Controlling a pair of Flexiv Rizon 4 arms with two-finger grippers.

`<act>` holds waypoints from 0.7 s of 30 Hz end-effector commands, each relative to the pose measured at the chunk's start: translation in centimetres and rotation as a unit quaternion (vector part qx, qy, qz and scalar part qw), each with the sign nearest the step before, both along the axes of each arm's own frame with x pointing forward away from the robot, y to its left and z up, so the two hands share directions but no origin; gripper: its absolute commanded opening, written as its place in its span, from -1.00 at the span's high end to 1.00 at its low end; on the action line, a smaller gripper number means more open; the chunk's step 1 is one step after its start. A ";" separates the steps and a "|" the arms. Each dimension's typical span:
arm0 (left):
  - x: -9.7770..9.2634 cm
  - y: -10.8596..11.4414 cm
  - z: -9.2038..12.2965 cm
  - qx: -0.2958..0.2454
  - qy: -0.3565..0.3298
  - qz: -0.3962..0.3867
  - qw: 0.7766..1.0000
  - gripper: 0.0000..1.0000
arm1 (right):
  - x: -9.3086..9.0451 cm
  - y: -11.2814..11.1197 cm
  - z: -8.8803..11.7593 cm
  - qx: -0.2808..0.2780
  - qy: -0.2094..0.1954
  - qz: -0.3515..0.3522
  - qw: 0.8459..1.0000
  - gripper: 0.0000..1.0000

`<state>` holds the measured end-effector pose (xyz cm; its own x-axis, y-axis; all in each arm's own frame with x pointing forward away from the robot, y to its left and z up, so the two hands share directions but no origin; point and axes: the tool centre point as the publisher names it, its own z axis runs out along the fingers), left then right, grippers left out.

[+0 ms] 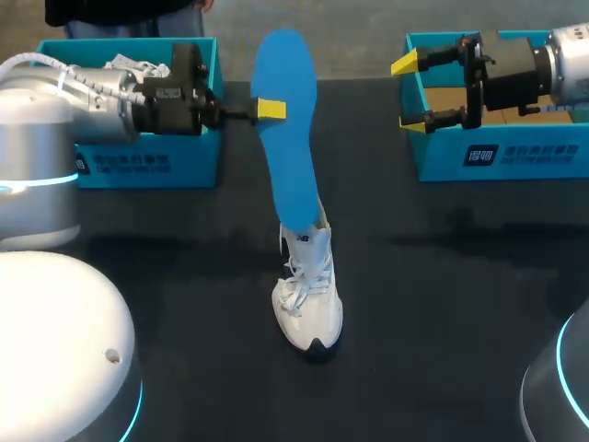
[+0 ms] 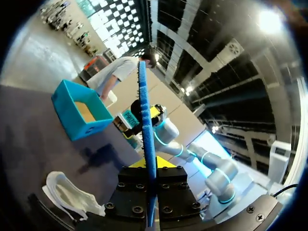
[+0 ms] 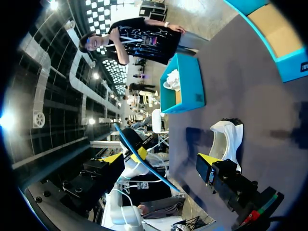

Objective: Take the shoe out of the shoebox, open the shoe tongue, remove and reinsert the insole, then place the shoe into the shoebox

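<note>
Left fingers (image 1: 271,110) clamped on blue insole (image 1: 287,147), held up over far-centre tabletop (image 1: 442,304); second finger hidden behind insole. Insole's near end overlaps shoe (image 1: 310,295) heel, contact unclear. Shoe on tabletop, centre. Right fingers (image 1: 405,64) spread wide, empty, by right box (image 1: 497,157).

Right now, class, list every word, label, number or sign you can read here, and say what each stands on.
Nothing is clear enough to quote.
Front wall of the left shoebox: dark print, too blurred to read.
Front wall of the right shoebox: white mark and dark print, too small to read.
Toe of the shoe: small dark mark, unreadable.
Blue insole: no print shows.
</note>
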<state>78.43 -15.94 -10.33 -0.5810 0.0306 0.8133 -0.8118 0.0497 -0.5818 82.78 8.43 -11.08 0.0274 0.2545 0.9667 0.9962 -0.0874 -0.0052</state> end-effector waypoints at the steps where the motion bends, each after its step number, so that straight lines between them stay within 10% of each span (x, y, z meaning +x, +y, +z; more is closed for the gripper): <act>1: 0.6 0.5 -0.1 0.008 0.166 -0.062 0.984 1.00 | 0.1 0.1 0.0 -0.001 0.001 0.001 1.000 -1.00; 21: 1.3 0.0 -1.2 -0.021 0.205 -0.054 0.977 1.00 | 0.1 0.5 0.4 -0.029 0.003 0.003 1.000 -1.00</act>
<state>79.54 -15.63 -10.66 -0.1996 0.0915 0.9756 -0.9672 0.1413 -0.2112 82.67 8.50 -11.30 0.0225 0.2698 0.9626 0.9965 -0.0840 0.0002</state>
